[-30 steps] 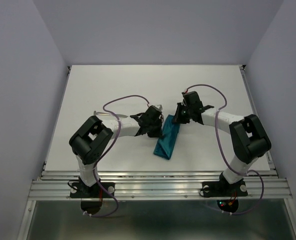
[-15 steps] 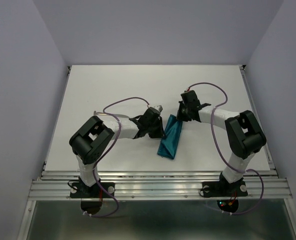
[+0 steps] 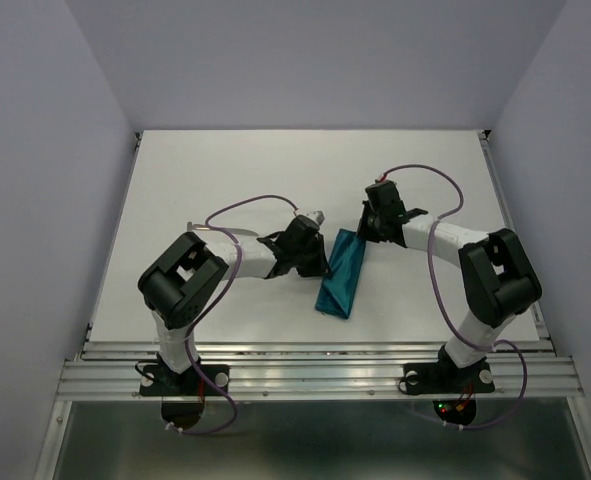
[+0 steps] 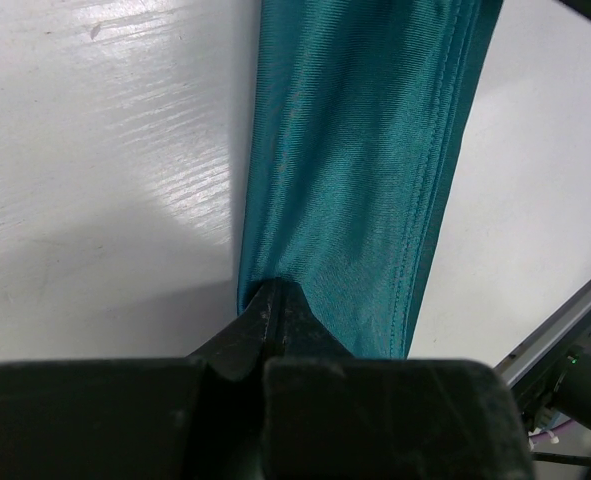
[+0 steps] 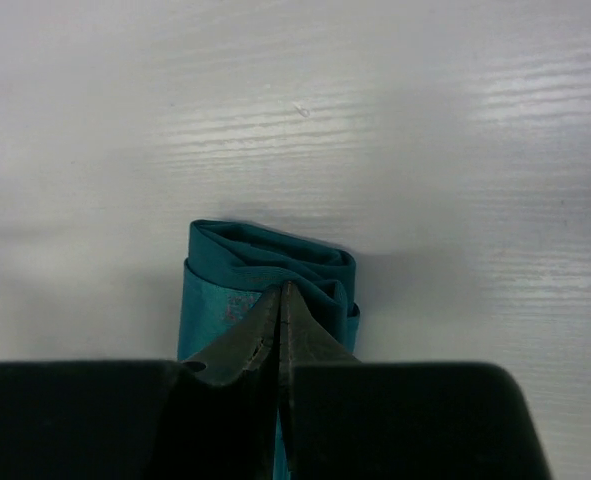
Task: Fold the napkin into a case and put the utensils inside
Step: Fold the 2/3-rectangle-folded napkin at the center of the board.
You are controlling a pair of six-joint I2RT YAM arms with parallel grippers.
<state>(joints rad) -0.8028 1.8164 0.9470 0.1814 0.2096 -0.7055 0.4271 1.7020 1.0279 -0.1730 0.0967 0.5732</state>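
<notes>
The napkin (image 3: 339,275) is pinched by the left tool (image 4: 275,298) (9 o'clock edge) and right tool (image 5: 281,298) (12 o'clock end); folds are to be drawn aligned and taut.

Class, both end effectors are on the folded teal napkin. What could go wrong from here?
1. The left end effector and right end effector both pinch the napkin, so pulling in different directions could drag the folds open.
2. The right one grips only the layered end; a layer may slip free when lifted.
</notes>
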